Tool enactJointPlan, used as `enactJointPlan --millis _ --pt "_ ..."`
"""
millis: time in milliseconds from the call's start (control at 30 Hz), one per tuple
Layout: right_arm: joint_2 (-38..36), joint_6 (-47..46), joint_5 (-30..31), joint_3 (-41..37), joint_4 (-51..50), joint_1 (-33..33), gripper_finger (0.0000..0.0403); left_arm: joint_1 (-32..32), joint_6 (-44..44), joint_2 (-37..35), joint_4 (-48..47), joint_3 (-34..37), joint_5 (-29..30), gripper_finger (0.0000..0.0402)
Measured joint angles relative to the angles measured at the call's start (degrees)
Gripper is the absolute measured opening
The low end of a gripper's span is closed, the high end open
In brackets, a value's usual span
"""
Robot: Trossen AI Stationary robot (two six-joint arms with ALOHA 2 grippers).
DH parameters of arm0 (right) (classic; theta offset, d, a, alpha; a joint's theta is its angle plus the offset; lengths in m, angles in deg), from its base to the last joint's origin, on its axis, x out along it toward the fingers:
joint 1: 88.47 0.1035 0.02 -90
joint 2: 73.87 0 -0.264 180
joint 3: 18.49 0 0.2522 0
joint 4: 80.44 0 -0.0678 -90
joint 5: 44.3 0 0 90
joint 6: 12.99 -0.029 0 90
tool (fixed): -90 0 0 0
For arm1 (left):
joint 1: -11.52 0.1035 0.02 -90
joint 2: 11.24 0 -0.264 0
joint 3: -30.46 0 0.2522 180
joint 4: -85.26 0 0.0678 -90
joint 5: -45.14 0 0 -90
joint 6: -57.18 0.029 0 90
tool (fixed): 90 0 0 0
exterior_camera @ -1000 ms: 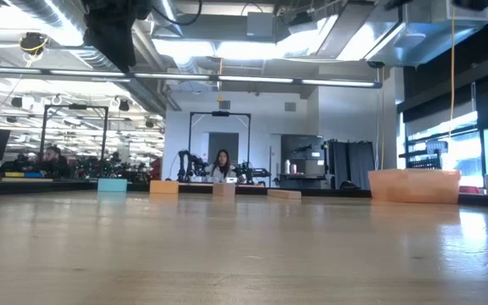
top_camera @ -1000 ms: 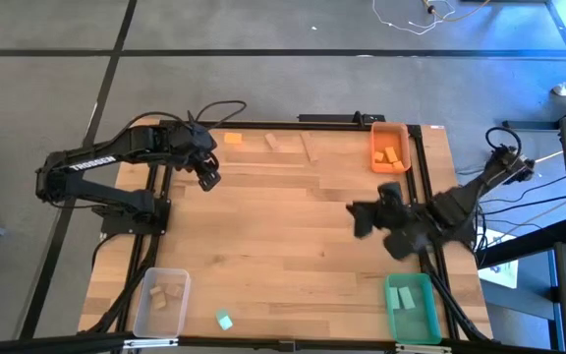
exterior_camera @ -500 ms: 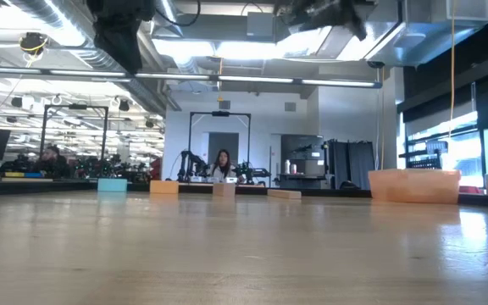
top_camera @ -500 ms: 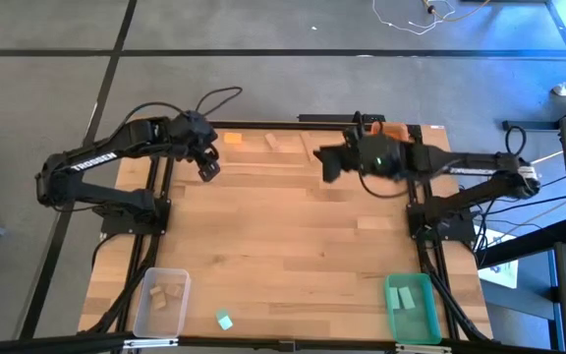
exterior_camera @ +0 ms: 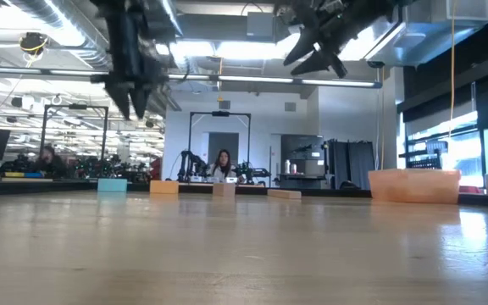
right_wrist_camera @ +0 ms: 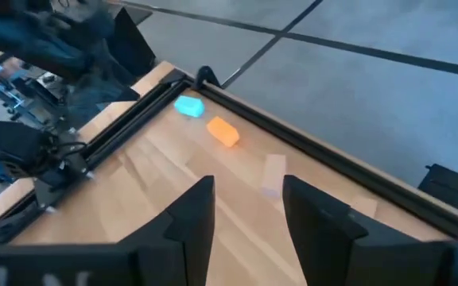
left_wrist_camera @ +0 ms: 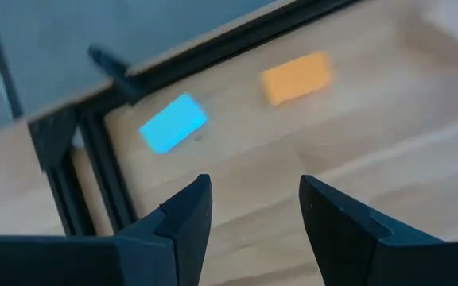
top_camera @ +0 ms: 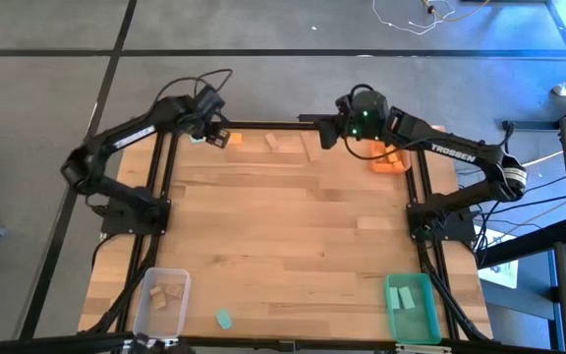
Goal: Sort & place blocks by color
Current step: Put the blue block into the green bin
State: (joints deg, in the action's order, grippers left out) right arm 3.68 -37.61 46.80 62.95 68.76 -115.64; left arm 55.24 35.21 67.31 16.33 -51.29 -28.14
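Along the table's far edge lie a teal block (left_wrist_camera: 173,123), an orange block (top_camera: 234,139) and two pale wood blocks (top_camera: 273,143) (top_camera: 310,147), each flat on the wood. Another teal block (top_camera: 224,319) lies near the front edge. My left gripper (top_camera: 207,136) hangs open above the far left corner, over the teal and orange blocks (left_wrist_camera: 295,77), fingers slanting down. My right gripper (top_camera: 325,134) stands open above the far edge's middle, beside the wood blocks, and its wrist view looks along the row (right_wrist_camera: 223,131). Neither holds anything.
An orange bin (top_camera: 391,160) with orange blocks sits at the far right, partly under my right arm. A clear bin (top_camera: 160,300) with wood blocks stands at the near left, a green bin (top_camera: 411,307) at the near right. The table's middle (top_camera: 283,236) is bare wood.
My right gripper has swung from the table's right middle toward the far edge and a little left, rolling as it went. My left gripper has gone toward the far left corner and sunk a little. Both have stayed open; no block has moved.
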Motion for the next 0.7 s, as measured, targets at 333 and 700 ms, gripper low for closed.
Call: enactJointPlan --millis 333,700 --pt "0.09 5.54 -0.34 0.0 0.02 -3.39 0.0149 9.91 -1.02 14.21 3.84 0.0 -1.69 0.0181" --pt "0.09 8.7 -0.34 0.0 0.11 -3.78 0.0149 12.8 -2.69 16.37 13.75 -5.26 -8.56 0.0169"
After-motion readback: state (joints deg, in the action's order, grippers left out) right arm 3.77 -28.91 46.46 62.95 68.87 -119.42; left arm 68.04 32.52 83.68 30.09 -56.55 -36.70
